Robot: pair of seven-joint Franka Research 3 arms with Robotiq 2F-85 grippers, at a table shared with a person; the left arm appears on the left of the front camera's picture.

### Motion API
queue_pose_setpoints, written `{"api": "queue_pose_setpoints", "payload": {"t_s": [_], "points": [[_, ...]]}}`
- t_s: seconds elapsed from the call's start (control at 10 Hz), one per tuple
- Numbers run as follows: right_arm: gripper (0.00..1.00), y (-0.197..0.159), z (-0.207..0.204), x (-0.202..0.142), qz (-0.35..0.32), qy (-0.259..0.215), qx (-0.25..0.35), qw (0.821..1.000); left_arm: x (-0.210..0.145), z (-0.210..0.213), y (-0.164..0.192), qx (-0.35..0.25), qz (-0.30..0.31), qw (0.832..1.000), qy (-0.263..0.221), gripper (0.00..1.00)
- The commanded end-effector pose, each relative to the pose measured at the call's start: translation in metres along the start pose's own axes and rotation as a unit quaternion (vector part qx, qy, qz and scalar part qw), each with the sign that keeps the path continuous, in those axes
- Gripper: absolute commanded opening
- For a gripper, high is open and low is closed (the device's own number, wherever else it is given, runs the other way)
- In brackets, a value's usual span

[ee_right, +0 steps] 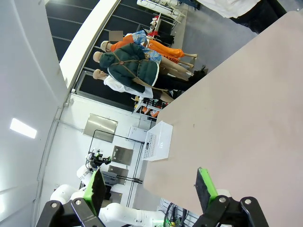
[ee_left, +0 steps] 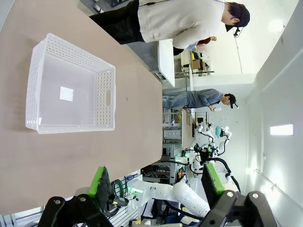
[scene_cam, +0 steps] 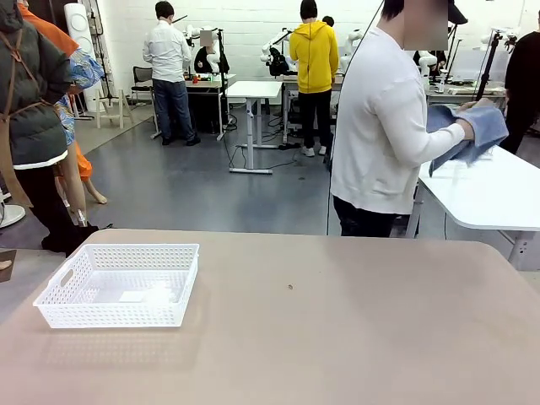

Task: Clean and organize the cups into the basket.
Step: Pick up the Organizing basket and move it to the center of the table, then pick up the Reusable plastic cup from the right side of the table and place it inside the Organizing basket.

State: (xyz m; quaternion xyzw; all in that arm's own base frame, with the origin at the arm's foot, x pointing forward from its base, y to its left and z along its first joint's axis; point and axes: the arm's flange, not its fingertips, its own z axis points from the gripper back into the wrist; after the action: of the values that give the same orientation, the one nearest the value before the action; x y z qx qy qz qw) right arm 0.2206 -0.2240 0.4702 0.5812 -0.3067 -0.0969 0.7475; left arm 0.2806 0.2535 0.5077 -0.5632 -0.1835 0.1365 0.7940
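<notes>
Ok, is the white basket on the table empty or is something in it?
Empty. The basket sits upright, and the left wrist view shows its bare floor with just a flat white patch.

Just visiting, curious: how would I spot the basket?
Look at the big tan table nearest the camera. On its left side sits the basket, shallow and rectangular. Its white plastic lattice walls with a handle cutout set it apart from the plain tabletop.

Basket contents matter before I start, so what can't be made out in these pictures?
Front view: basket floor partly screened by its near lattice wall.
Left wrist view: white patch on the basket floor, too small to identify.
Front view: dark speck on the table, too small to name.
</notes>
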Motion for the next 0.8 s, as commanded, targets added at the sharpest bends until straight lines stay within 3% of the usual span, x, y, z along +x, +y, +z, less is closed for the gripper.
{"api": "queue_pose_setpoints", "payload": {"t_s": [0.0, 0.7], "points": [[1.0, -0.0006, 0.0016, -0.0017, -0.002, 0.005, 0.0, 1.0, -0.0002, 0.0008, -0.0007, -0.004, 0.0, 1.0, 0.002, 1.0], [1.0, -0.0006, 0.0016, -0.0017, -0.002, 0.005, 0.0, 1.0, -0.0002, 0.0008, -0.0007, -0.004, 0.0, 1.0, 0.002, 1.0]]}}
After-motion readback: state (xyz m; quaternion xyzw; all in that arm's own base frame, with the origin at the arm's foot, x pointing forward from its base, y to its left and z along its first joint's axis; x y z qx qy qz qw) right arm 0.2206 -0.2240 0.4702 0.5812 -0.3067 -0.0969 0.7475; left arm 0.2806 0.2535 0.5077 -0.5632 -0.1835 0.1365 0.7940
